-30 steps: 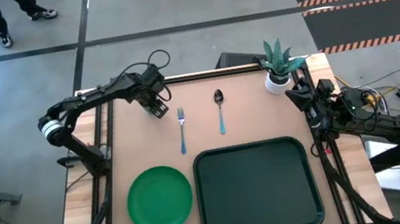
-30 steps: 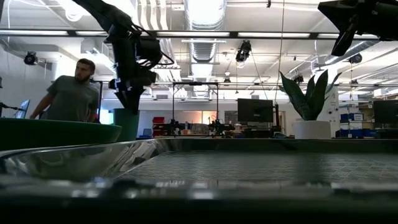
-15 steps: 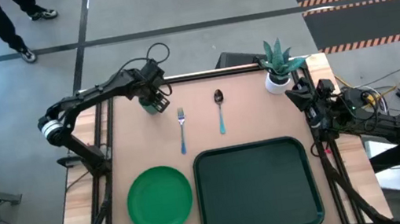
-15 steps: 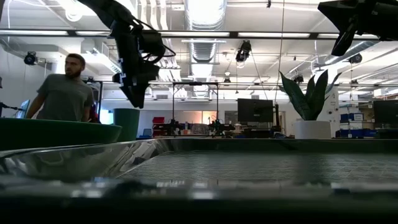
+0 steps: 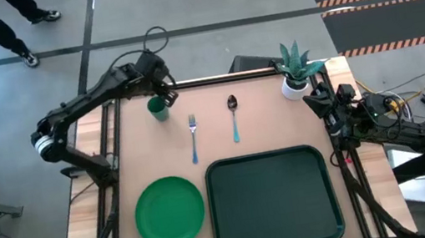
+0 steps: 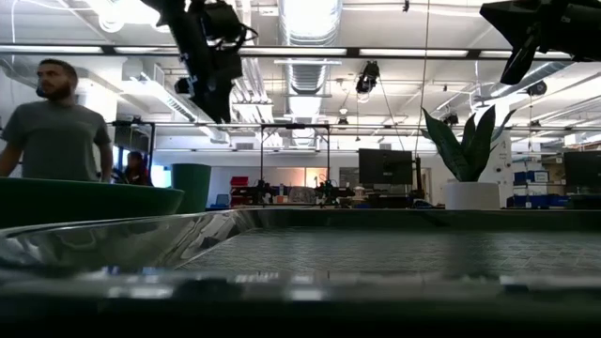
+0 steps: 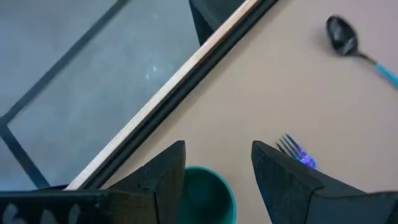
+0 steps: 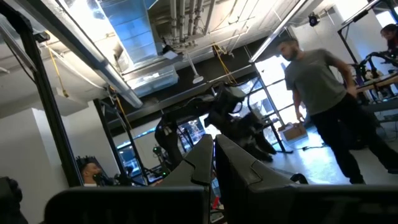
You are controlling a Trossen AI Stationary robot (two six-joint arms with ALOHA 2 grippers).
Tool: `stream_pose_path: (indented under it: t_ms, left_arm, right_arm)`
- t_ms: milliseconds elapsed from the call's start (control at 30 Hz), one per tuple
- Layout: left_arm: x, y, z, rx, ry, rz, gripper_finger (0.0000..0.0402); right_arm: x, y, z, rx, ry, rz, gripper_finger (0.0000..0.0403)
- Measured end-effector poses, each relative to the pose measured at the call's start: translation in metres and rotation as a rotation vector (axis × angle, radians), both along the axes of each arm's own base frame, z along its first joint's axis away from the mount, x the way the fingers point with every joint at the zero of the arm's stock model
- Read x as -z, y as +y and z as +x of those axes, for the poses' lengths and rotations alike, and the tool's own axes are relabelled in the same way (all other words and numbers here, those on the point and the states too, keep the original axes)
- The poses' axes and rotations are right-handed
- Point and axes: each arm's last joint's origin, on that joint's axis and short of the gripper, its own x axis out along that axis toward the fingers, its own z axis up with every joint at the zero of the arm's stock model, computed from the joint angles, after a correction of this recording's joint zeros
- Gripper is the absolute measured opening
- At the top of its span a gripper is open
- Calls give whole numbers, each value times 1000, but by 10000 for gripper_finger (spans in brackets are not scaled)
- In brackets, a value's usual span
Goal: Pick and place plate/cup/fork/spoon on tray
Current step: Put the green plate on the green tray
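Left tool (image 5: 165, 95) raised above the far-left part of the bench (image 5: 265, 132), fingers (image 7: 163, 180) partly open and holding nothing, the cup (image 5: 159, 108) standing upright just below and between them in the left wrist view.

Cup: small, rigid plastic, probably very light and smooth-walled, so likely to slip or tip if nudged off-centre. Best taken across the rim or upper wall, one finger on each side, straight down; a modest squeeze should do.

Plate (image 5: 170, 212): near-left on the bench, just beside the tray (image 5: 274, 202). Flat, stiff, light, lying flush, so hard to get a finger under; the rim edge looks like the only place to pinch.

Fork (image 5: 193, 138): right of the cup, tines toward the far side. Thin, low and probably slick at the metal end; better taken mid-handle, across its width.

Spoon (image 5: 233, 117): right of the fork, parallel to it, bowl toward the far edge. Same handling as the fork, grip on the blue handle rather than the rounded bowl.

Tray: near side, centre-right, nothing on it yet.

Right tool (image 5: 312, 101): parked at the bench's right edge near the potted plant (image 5: 295, 67), fingers pressed together, nothing between them.
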Motion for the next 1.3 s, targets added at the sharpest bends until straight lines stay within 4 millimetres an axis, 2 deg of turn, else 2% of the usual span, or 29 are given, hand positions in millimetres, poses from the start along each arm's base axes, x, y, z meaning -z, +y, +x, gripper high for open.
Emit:
stream_pose_path:
  t_ms: [367, 1300]
  left_arm:
    - [-23, -17, -22, -21, -70, 31, 169]
    - [-16, -21, -27, -41, -50, -2, 169]
  right_arm:
    - [0, 0, 0, 0, 1, 0, 9]
    - [2, 0, 1, 0, 25, 7, 9]
